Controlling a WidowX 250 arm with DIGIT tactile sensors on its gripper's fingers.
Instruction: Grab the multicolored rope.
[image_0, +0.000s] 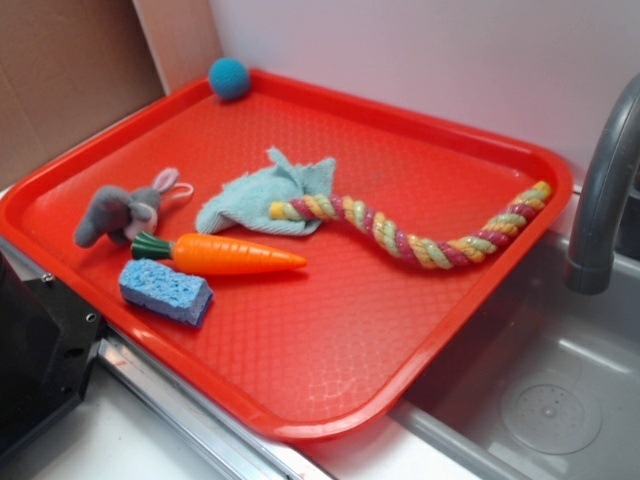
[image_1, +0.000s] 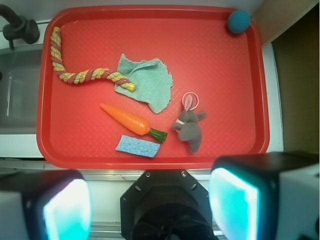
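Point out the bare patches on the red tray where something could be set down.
Bare room on the red tray: the far strip between the multicolored rope and the teal ball, and the end between the rope's curve and the sponge. Crowded: the middle, where cloth, carrot and plush rabbit cluster.

Layout relative to the tray: all items lie on it. The rope ends on the cloth; carrot before the cloth; sponge before the carrot; rabbit beside it; ball at the far corner.
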